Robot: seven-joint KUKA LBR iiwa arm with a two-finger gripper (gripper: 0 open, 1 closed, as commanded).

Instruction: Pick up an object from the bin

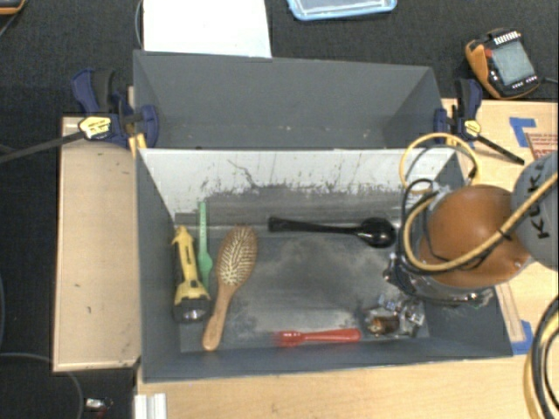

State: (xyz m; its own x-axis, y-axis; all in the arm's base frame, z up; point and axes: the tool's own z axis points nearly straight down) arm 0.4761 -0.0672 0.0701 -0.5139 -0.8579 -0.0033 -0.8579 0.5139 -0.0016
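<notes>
The gripper [397,319] sits low on the floor of the bin [297,278], just beside the right end of a red tool [319,336] by the front wall. Whether it is spread or shut I cannot tell. A black spoon [336,228] lies well behind the red tool. I'd judge this the approach, nothing lifted yet; next it must straddle the nearest thing and close
</notes>
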